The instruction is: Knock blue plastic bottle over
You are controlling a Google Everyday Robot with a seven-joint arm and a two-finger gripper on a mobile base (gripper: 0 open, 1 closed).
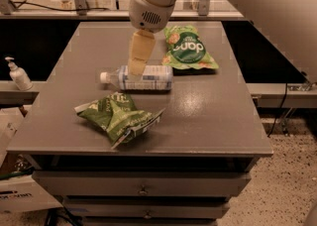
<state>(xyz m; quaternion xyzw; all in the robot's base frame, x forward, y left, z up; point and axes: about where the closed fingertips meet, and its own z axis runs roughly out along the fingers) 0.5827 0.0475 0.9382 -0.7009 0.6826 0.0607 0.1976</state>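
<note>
The blue plastic bottle (141, 78) lies on its side across the middle of the grey table (208, 106), white cap pointing left. My gripper (137, 64) hangs from the white arm directly above the bottle's middle, its tan fingers (140, 51) pointing down and hovering above the bottle's top side. It holds nothing.
A green chip bag (120, 116) lies crumpled in front of the bottle. A second green bag (187, 49) lies flat behind and to the right. A small white pump bottle (18, 74) stands on a shelf left of the table. Drawers sit below the table front.
</note>
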